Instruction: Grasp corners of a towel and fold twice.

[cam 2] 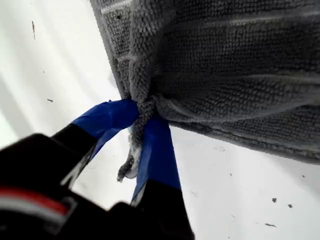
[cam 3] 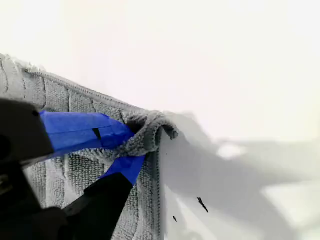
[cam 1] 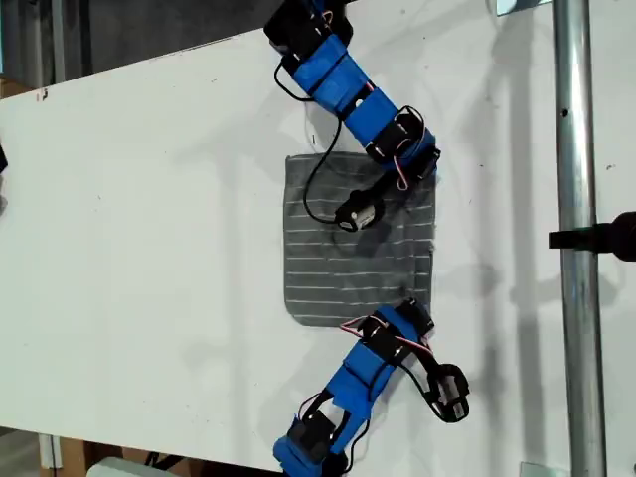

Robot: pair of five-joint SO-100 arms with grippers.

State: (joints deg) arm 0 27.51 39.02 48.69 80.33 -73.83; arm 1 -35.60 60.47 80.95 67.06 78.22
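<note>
A grey soft cloth towel with thin white stripes (cam 1: 348, 258) lies flat near the middle of the broad white table (cam 1: 149, 248), looking doubled over, with a lower layer showing along its edge in the first wrist view. My first gripper (cam 2: 142, 117), its jaws wrapped in blue tape, is pressed onto a bunched grey corner (cam 2: 129, 167) whose tip pokes out between them. My second gripper (cam 3: 127, 147), also blue-taped, pinches another rounded corner (cam 3: 155, 125) that curls over bare table. In the exterior view one blue arm (cam 1: 343, 84) reaches in from the top and another (cam 1: 363, 378) from the bottom, each meeting the towel on its right-hand edge (which is first or second I cannot tell). A shiny metal pole (cam 1: 576, 248) stands at that view's right
</note>
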